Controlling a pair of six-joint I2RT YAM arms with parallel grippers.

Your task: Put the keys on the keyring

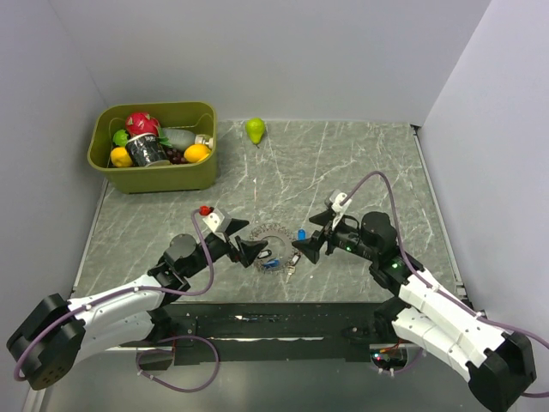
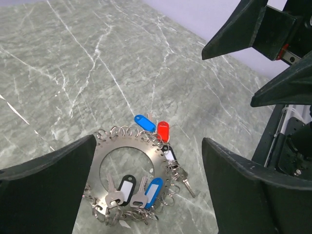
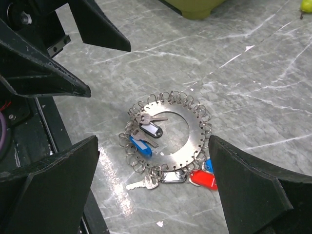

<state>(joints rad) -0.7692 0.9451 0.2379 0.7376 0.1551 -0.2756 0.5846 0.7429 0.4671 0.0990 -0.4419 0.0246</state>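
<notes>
- Your left gripper (image 2: 149, 141) has its dark fingers filling the near corners of its wrist view. The jaws are spread wide, with nothing gripped, above the keyring (image 2: 122, 148).
- Your right gripper (image 3: 154, 139) gapes just as wide and empty over the same ring from the opposite side.
- You see the keyring lying flat on the marbled table (image 1: 360, 163) between both grippers, with small loops around its rim.
- Two keys (image 2: 139, 192) lie over the edge of its hole, while another key and a red tag (image 2: 163, 130) rest just outside the rim.
- Farther back stand a green bin (image 1: 154, 109) of fruit and a pear (image 1: 255, 129).
</notes>
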